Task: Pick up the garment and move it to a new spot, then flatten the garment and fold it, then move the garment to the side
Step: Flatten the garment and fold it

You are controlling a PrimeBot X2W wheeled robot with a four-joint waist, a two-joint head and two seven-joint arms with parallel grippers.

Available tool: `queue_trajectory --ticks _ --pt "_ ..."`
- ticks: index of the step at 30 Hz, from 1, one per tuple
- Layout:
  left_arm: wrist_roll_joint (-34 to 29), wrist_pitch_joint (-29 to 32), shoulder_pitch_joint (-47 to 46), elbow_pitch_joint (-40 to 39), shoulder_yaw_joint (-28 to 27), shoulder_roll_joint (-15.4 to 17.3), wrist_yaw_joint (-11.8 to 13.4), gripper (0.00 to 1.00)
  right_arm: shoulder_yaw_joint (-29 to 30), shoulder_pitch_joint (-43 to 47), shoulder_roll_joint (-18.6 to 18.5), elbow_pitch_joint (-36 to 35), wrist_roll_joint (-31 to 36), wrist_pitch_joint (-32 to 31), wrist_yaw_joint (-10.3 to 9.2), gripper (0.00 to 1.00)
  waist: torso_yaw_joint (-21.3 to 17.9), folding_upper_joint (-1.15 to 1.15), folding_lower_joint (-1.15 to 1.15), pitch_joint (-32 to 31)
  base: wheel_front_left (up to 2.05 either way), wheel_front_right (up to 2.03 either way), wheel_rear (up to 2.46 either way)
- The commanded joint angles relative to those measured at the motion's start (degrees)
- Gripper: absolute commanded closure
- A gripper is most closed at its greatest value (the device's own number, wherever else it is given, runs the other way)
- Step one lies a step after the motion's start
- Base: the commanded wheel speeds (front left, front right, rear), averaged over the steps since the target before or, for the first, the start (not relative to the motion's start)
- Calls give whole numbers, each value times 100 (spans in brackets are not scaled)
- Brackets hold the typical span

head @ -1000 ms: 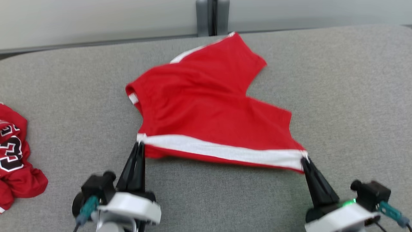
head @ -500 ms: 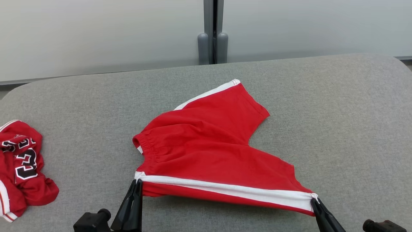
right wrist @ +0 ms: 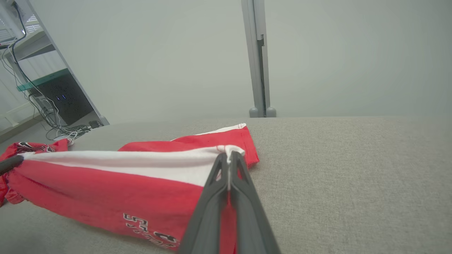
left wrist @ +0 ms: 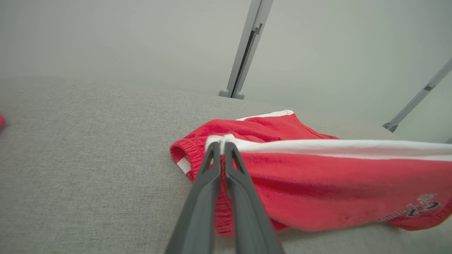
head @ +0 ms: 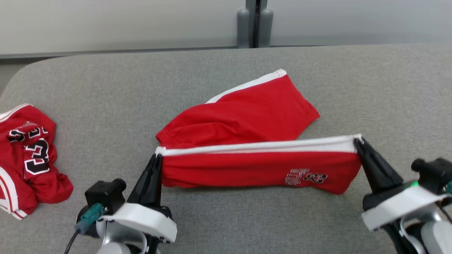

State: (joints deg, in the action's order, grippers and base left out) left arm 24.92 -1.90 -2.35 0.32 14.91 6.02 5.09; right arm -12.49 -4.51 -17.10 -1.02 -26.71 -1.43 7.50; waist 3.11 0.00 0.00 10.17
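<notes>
The garment (head: 247, 116) is a pair of red shorts with a white side stripe, lying on the grey table (head: 106, 98). Its near leg (head: 254, 167) is lifted off the table and hangs stretched between my two grippers, a small logo facing me. My left gripper (head: 158, 155) is shut on the waistband corner of the white stripe (left wrist: 221, 140). My right gripper (head: 356, 139) is shut on the hem corner of that stripe (right wrist: 230, 152). The far leg rests flat on the table behind the raised edge.
A second red garment (head: 26, 158), a crumpled jersey with black and white numbers, lies at the table's left edge. A grey post (head: 255, 24) stands against the pale wall behind the table. Bare grey table stretches right of the shorts.
Both grippers have raised the striped edge of the shorts, so the near leg now hangs between them with its logo side facing me. The head camera has also shifted.
</notes>
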Motion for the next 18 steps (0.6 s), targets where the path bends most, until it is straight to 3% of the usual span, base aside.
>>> queue_trajectory --ticks 1,10,18 --pt "19 -45 -295 87 -1 -39 -15 100 -69 -401 -137 154 -88 37 -2 100 181 0 0 416 0 0 0" --pt "305 -316 -1669 882 129 -230 -132 100 -659 -2708 -774 1455 -458 202 -2 100 552 0 0 1424 0 0 0" --pt "623 -677 -2663 1781 440 -291 -242 100 -1453 -4377 -968 2813 -818 537 -2 100 894 0 0 1939 0 0 0"
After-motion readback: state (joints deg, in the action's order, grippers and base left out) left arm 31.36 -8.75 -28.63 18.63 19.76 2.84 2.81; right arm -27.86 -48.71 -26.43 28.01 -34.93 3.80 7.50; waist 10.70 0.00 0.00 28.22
